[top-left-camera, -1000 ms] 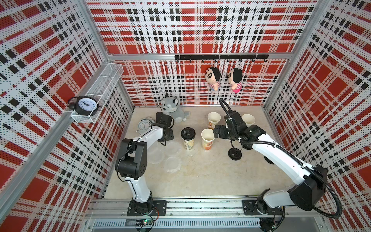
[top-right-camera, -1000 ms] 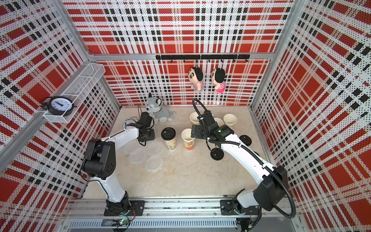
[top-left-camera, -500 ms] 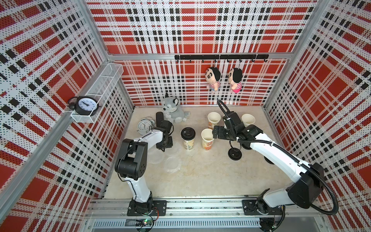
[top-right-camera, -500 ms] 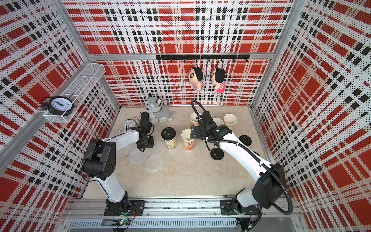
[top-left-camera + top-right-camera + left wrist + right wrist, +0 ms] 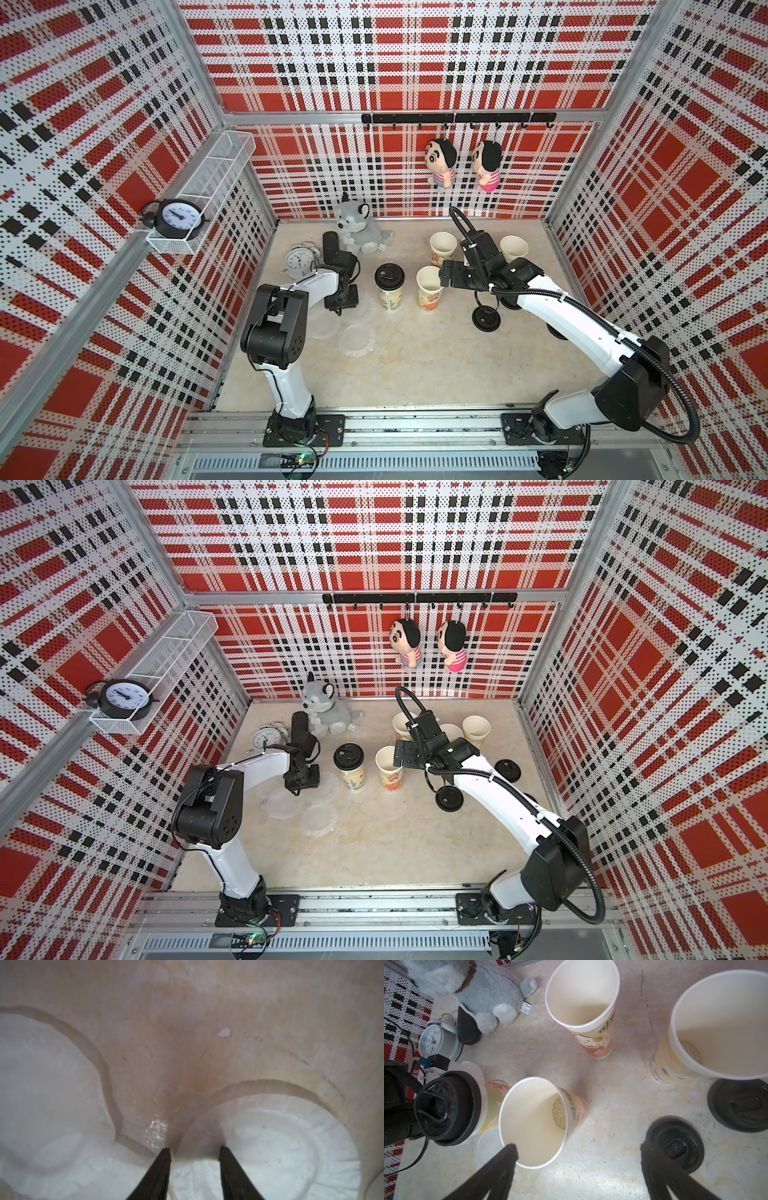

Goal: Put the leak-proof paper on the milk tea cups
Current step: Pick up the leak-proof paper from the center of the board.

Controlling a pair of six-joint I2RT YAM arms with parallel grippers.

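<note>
Left gripper (image 5: 194, 1148) has dropped to the leak-proof paper (image 5: 280, 1147) on the table (image 5: 187, 1022), jaws narrowly apart astride its rim; we judge pick-up underway, next pinch, lift toward the open milk tea cups (image 5: 430, 297).

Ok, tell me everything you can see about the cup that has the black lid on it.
The lidded cup is a tall, tapered white paper cup with orange and yellow print on its side, standing upright on the table. A black plastic lid with a raised sip plug caps it, and a crinkled white film edge sticks out beneath the lid. An open cup stands close beside it.
</note>
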